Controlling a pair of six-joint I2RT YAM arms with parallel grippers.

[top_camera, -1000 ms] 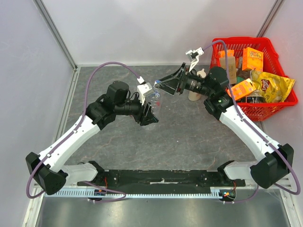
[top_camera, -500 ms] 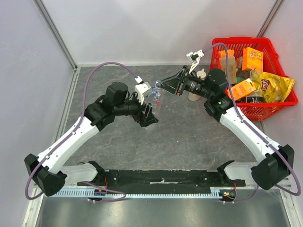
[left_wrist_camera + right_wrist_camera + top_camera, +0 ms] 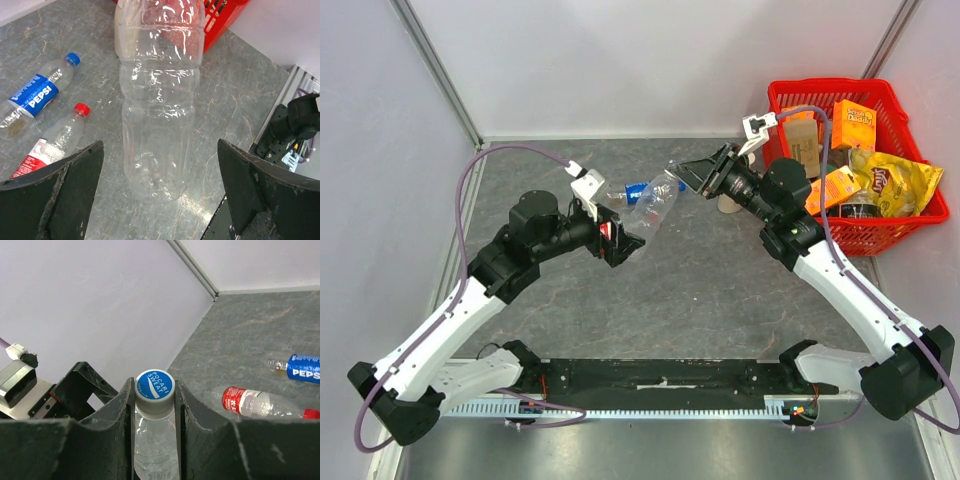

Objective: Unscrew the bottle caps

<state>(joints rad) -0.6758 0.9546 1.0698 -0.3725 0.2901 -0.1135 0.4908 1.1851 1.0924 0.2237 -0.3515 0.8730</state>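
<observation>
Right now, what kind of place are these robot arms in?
Most likely a robot test cell, not a home: plain white panels wall in a grey tabletop, and a red basket of snack packs sits in the corner.

Left gripper point(image 3: 160, 145): jaws spread wide, one finger each side of frame bottom. Unlabelled bottle point(image 3: 160, 100) centred between fingers, touching neither; base farthest from camera, neck end cut off at frame top. Left in view, lying on grey table point(image 3: 240, 90): Pepsi bottle point(image 3: 37, 97), blue cap point(image 3: 73, 58) on; red-label bottle point(image 3: 52, 145) just beside it, red cap point(image 3: 81, 109) on. Red basket point(image 3: 220, 15) far right.
</observation>
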